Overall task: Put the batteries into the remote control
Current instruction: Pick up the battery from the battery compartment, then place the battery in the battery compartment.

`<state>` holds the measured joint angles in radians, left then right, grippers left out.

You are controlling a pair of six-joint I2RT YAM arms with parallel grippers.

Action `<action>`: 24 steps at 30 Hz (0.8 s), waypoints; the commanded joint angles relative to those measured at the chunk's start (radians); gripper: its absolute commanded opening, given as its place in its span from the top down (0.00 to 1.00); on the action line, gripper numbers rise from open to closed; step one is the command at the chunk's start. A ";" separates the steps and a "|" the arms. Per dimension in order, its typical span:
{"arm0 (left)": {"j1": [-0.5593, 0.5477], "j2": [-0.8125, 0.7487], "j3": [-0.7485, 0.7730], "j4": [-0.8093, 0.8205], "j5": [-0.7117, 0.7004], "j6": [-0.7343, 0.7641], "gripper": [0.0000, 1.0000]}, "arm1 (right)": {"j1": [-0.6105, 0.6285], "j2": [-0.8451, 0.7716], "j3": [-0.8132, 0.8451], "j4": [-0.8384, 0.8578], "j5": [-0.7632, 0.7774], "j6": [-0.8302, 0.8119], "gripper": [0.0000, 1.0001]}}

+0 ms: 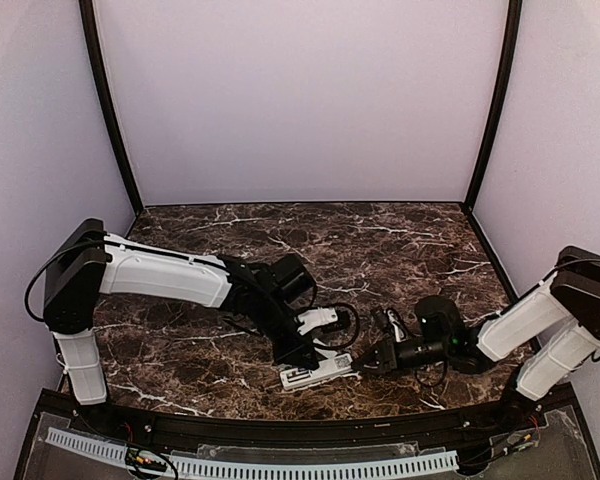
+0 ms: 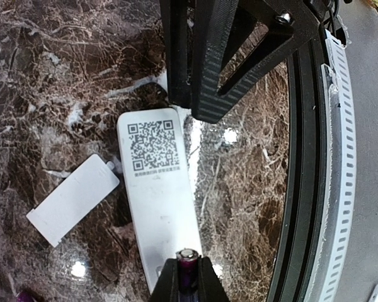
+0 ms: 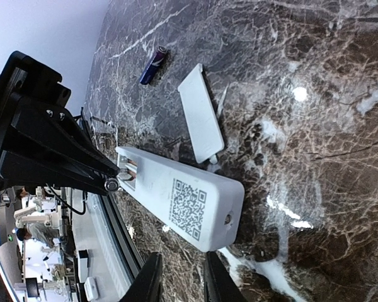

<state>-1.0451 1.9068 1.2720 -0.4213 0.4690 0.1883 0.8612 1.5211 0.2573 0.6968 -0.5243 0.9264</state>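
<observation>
The white remote control [image 2: 156, 189] lies back up on the marble, QR label showing; it also shows in the top view [image 1: 320, 373]. Its open battery recess [image 3: 129, 168] is at the end under my left gripper [image 2: 188, 272]. That gripper is shut on one dark purple battery [image 2: 188, 261], held end-on right at the recess end [image 3: 112, 185]. The second battery [image 3: 152, 65] lies loose on the table beyond the cover. My right gripper [image 3: 181, 267] is open and empty, its fingers just short of the remote's other end [image 1: 364, 362].
The separate white cover plate [image 3: 201, 113] lies flat beside the remote, also in the left wrist view [image 2: 72, 200]. The table's black front rim [image 2: 302, 189] runs close along the remote's side. The two grippers face each other over the remote.
</observation>
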 commanded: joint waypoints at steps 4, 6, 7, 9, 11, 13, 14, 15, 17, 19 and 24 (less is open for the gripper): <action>0.004 -0.132 0.015 -0.050 -0.039 0.008 1.00 | -0.023 -0.137 0.007 -0.051 0.018 -0.048 0.68; -0.006 -0.162 0.005 -0.004 -0.064 0.008 1.00 | -0.022 -0.185 0.011 -0.049 0.006 -0.051 0.62; -0.013 -0.171 -0.005 0.010 -0.096 0.012 1.00 | -0.023 -0.215 0.013 -0.044 -0.002 -0.050 0.61; -0.036 -0.194 -0.020 0.052 -0.154 0.030 0.99 | -0.022 -0.259 0.022 -0.042 -0.011 -0.043 0.58; -0.048 -0.217 -0.045 0.111 -0.196 0.039 1.00 | -0.022 -0.295 0.033 -0.070 -0.006 -0.049 0.57; -0.048 -0.221 -0.042 0.126 -0.279 0.044 1.00 | -0.025 -0.323 0.047 -0.151 0.028 -0.070 0.57; -0.042 -0.201 -0.032 0.094 -0.332 0.061 1.00 | -0.030 -0.332 0.046 -0.180 0.041 -0.076 0.56; -0.035 -0.169 -0.003 0.072 -0.351 0.071 1.00 | -0.041 -0.337 0.040 -0.193 0.045 -0.077 0.56; 0.018 -0.096 0.051 0.003 -0.392 0.084 1.00 | -0.067 -0.337 0.027 -0.200 0.038 -0.073 0.56; 0.064 -0.023 0.110 -0.083 -0.416 0.085 1.00 | -0.084 -0.339 0.014 -0.194 0.028 -0.072 0.56; 0.121 0.062 0.165 -0.101 -0.519 0.086 0.99 | -0.098 -0.351 -0.001 -0.195 0.025 -0.078 0.56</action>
<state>-0.9676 1.9293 1.4082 -0.4271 0.0635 0.2600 0.7753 1.1843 0.2764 0.5121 -0.4999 0.8677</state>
